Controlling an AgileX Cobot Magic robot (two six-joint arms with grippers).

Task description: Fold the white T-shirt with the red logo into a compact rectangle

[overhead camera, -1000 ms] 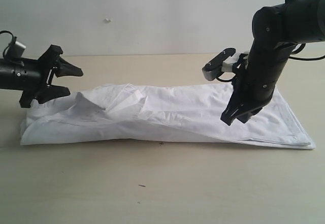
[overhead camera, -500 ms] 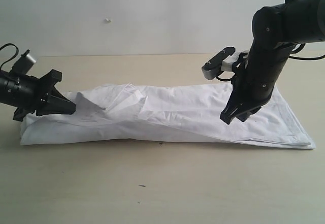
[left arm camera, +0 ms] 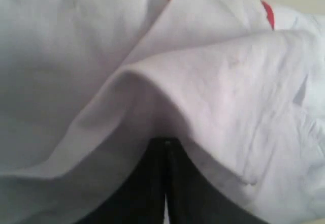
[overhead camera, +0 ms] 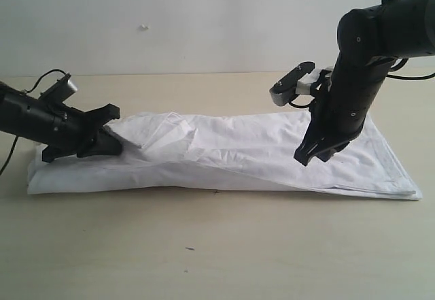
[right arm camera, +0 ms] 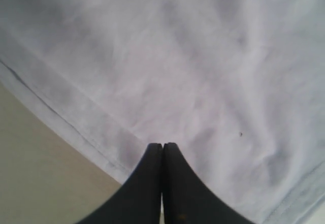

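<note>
The white T-shirt [overhead camera: 231, 154] lies folded into a long strip across the table. My left gripper [overhead camera: 112, 131] has reached low into its left end. There its jaws are pressed together and its tips [left arm camera: 165, 141] sit under a raised fold of the T-shirt [left arm camera: 213, 82]. Only two small slivers of the red logo [left arm camera: 267, 13] peek out beyond that fold. My right gripper [overhead camera: 304, 158] points down over the strip's right part, shut with nothing in it. Its tips [right arm camera: 162, 146] hover above the cloth [right arm camera: 203, 71] near a hemmed edge.
The shirt rests on a bare beige table [overhead camera: 217, 245], which also shows beside the hem [right arm camera: 40, 173]. A pale wall [overhead camera: 204, 21] rises behind. The right arm's dark links [overhead camera: 367, 62] tower above the strip's right end.
The left gripper, open a second ago above the shirt, has dropped, shut, and pushed right into the shirt's left end. The right arm has stayed in place.
</note>
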